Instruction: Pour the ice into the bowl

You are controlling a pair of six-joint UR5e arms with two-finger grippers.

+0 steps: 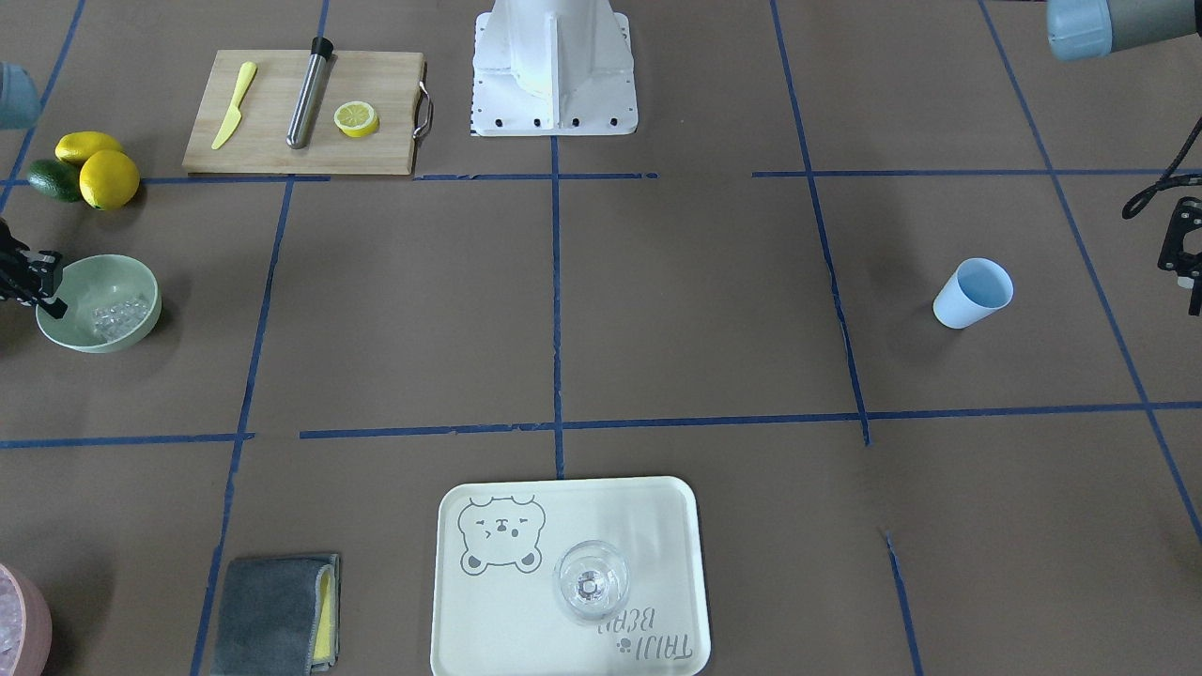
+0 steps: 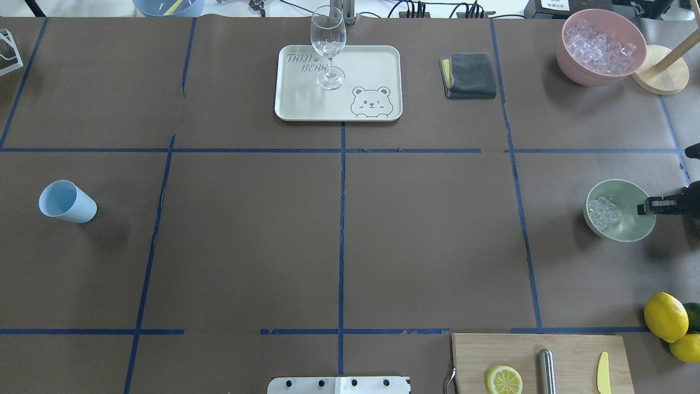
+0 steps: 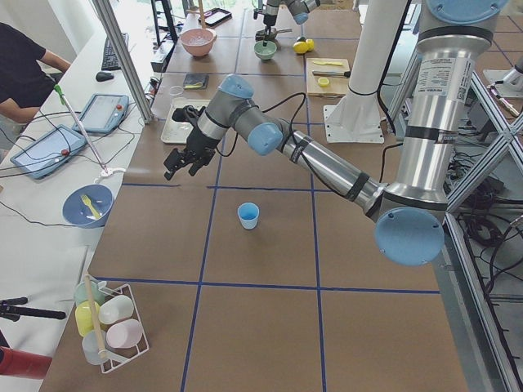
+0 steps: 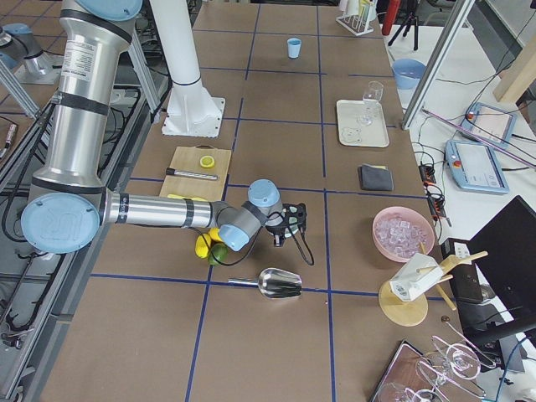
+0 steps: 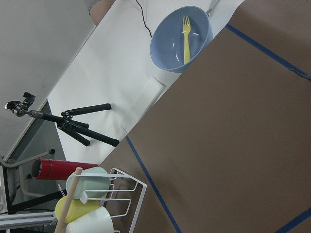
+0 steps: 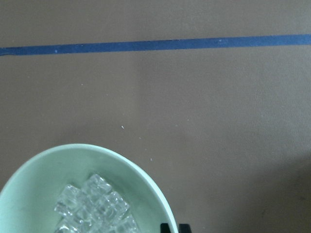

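Observation:
The pale mint-green bowl [image 2: 624, 191] sits near the table's right edge and appears again in the front view as bowl [image 1: 105, 274]. The ice [image 2: 603, 212] lies inside it as a small heap of clear cubes, on the side away from my right gripper. That right gripper [image 2: 643, 208] is at the bowl's rim. In the right wrist view its tips [image 6: 175, 227] stand close together on the rim, beside the ice [image 6: 95, 206]. My left gripper [image 3: 181, 168] hangs over the table beyond a light blue cup [image 3: 248, 216]; it is open.
A pink bowl [image 2: 601, 71] of crushed ice stands at the far right, with a metal scoop [image 4: 280, 283] lying nearby. A tray [image 2: 306, 101] holds a wine glass [image 2: 328, 44]. Also on the table are a grey cloth [image 2: 469, 75], lemons [image 2: 665, 316] and a cutting board [image 2: 476, 350].

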